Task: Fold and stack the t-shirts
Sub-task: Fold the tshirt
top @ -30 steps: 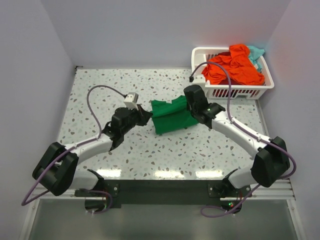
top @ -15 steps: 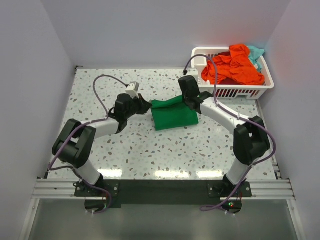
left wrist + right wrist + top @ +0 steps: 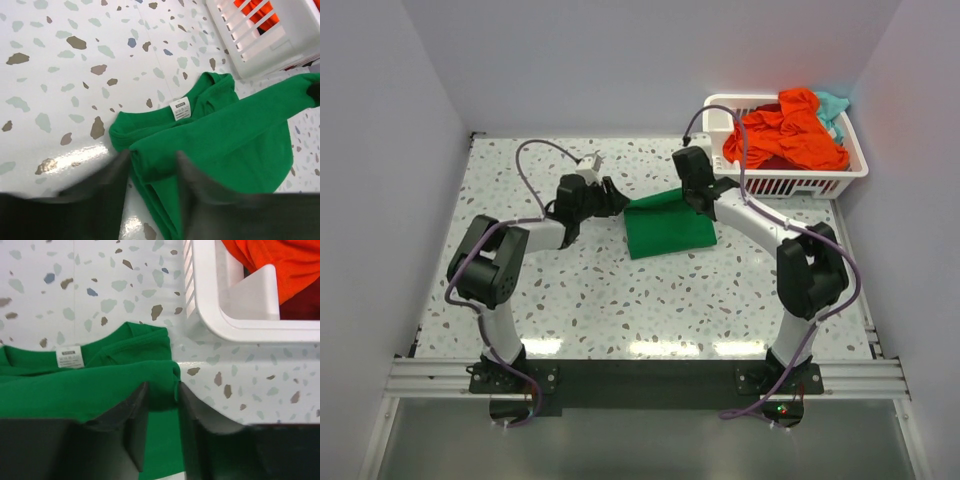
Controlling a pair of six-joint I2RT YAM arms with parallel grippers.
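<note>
The speckled table (image 3: 620,300) spreads out ahead of my two bases, and the white basket (image 3: 790,185) sits at its far right corner. In the basket lies a heap of orange shirt (image 3: 790,135) cloth (one shirt or several, I cannot tell), rising above the rim. A bit of teal shirt (image 3: 835,103) shows behind it at the far right.

The green shirt (image 3: 668,225) lies folded on the table a little right of the middle, toward the far side. It is just left of the basket and not touching it; my right wrist view shows a strip of bare table between them. Its near part rests flat, while a fold along its far edge runs as a straight band between my two grippers.

My left gripper (image 3: 617,200) reaches in from the left and is letting go of the left end of that band. In the wrist view its fingers (image 3: 107,185) stand on either side of a thick fold of green cloth. My right gripper (image 3: 698,198) comes in from the right, beside the basket's near left corner. It is letting go of the band's right end, jaws partly open with cloth still between them.

The small white label (image 3: 180,108) faces up at the neck, on the layer just beyond the band.
</note>
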